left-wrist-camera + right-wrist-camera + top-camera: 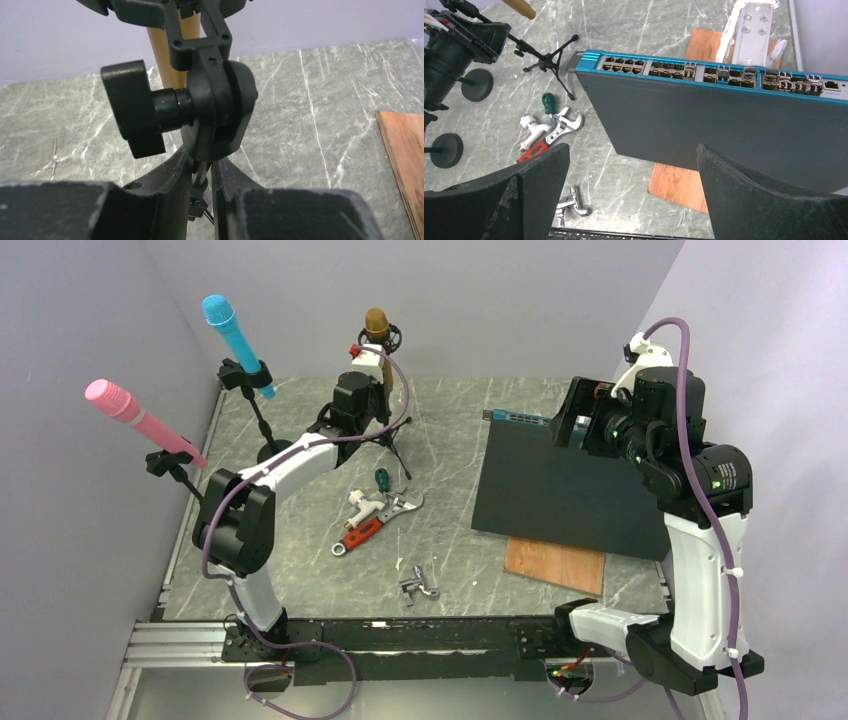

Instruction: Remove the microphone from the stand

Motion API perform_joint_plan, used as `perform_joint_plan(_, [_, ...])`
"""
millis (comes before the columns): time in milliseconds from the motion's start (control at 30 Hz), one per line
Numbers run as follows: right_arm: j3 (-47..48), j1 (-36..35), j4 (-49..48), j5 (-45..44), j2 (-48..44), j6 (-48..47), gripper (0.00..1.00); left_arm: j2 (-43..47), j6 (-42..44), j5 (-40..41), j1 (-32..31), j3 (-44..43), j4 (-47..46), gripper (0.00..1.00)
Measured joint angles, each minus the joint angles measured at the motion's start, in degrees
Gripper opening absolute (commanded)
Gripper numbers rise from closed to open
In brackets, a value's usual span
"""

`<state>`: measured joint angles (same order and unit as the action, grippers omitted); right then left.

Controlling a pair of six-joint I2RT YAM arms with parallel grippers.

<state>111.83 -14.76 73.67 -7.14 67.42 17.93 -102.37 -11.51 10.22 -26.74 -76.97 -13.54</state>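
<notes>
Grey marble table (450, 570), lilac walls on three sides. Left gripper (202, 165) was clenched on the thin rod of the tripod stand (200, 176), fingers (167, 172) pinching it from both sides. Directly above the fingers sat the stand's black pivot joint (215, 110), with its clamp knob (131, 107) sticking out to the gripper's left. Gold microphone (377, 324) was still in the clip on the stand, above and just beyond the left gripper; only its tan handle (167, 65) showed from the wrist, rising behind the joint. Right gripper (631, 147) was wide open, holding nothing, hovering over the network switch (724, 125), port side away from it. Switch lay partly on a wooden board (555, 565) below the right gripper. Adjustable wrench (375, 525) and green-handled screwdriver (381, 480) lay on the marble between the two arms, near the stand's feet. Pink microphone (135, 415) and blue microphone (235, 335) stood on their own stands well off to the left gripper's left, untouched.
</notes>
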Motion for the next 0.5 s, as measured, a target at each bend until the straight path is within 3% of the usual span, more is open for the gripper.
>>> perform_joint_plan(333, [-0.81,0.0,-0.44,0.44,-1.25,0.04,1.0,6.08,-0.31,-1.33,0.04,5.97,1.16,0.2])
perform_joint_plan(367, [-1.03,0.0,-0.5,0.63,-1.44,0.04,1.0,6.75,-0.35,-1.31,0.04,6.45,1.46,0.25])
perform_joint_plan(500, [-2.32,0.0,-1.01,1.53,-2.08,0.17,1.0,8.7,-1.36,-1.38,0.09,7.87,2.82,0.62])
